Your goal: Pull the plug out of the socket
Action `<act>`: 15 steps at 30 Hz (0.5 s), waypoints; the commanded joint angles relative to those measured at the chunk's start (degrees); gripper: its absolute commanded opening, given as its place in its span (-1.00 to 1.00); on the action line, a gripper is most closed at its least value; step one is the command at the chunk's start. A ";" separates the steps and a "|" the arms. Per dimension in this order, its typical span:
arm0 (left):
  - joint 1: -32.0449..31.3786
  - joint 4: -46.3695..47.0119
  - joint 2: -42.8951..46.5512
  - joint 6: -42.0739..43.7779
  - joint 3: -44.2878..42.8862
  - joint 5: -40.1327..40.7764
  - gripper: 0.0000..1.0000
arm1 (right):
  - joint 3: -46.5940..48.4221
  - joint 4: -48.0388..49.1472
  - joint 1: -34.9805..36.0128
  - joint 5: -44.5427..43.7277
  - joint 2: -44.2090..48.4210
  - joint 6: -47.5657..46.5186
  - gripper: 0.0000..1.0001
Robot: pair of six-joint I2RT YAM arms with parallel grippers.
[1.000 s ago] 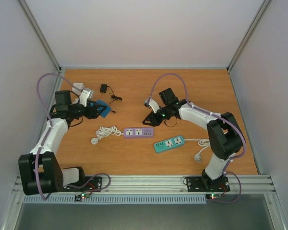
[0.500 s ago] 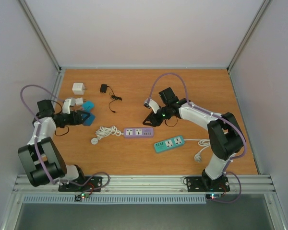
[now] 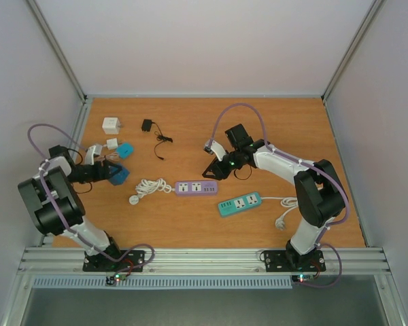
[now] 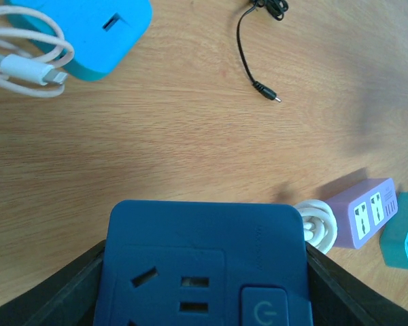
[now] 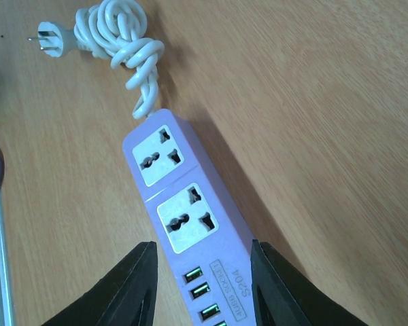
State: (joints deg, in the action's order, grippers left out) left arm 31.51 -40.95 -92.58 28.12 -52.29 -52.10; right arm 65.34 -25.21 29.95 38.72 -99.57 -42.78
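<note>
— What's getting lost from where you're standing?
— The left claw (image 3: 111, 174) is mostly hiding itself. From its wrist camera only two dark fingers (image 4: 61, 299) are showing at the bottom corners. The dark blue socket (image 4: 204, 272) between them is running off the bottom edge, so I'm seeing just its slots and a power button.
— So it's gripping?
— Yes, it's closed on the socket's two sides, holding it at the far left of the worktop (image 3: 272, 129). I can't tell whether the socket is lifted or resting. That arm is folding tightly back toward the left wall, wrist pointing right.
— And the plug?
— A small white plug (image 3: 112, 144) is lying against a light blue block (image 3: 125, 150), just beyond the socket. I can't tell whether they're joined. A looped white cable (image 4: 27, 54) is lying on the block.
— The other arm?
— It's reaching forward and left, bending down at the wrist. The right claw (image 5: 202, 248) is partly open, straddling the USB end of the purple strip (image 5: 183, 197). That end is getting cut off by the frame, and I can't tell whether either finger is touching it. The strip's cord (image 5: 122, 41) is lying coiled beyond it.
</note>
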 commanded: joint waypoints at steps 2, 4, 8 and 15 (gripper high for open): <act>0.95 -3.20 -4.49 4.92 -4.12 -2.13 -0.13 | 1.85 -1.33 0.37 -0.27 1.79 -1.46 -0.19; 1.21 -3.61 -6.01 5.47 -4.98 -2.06 -0.12 | 1.96 -1.42 0.37 -0.38 1.75 -1.51 -0.18; 2.06 -4.32 -8.57 6.59 -6.02 -1.78 -0.10 | 2.24 -1.42 0.37 -0.40 1.50 -1.43 -0.14; 4.55 -5.11 -12.75 7.81 -7.65 -1.01 0.08 | 3.63 -1.90 0.36 -0.55 0.71 -1.07 -0.07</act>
State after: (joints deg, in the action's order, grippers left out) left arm 34.24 -44.82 -103.55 34.00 -58.11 -52.84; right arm 66.57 -26.61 29.98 38.50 -99.57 -43.59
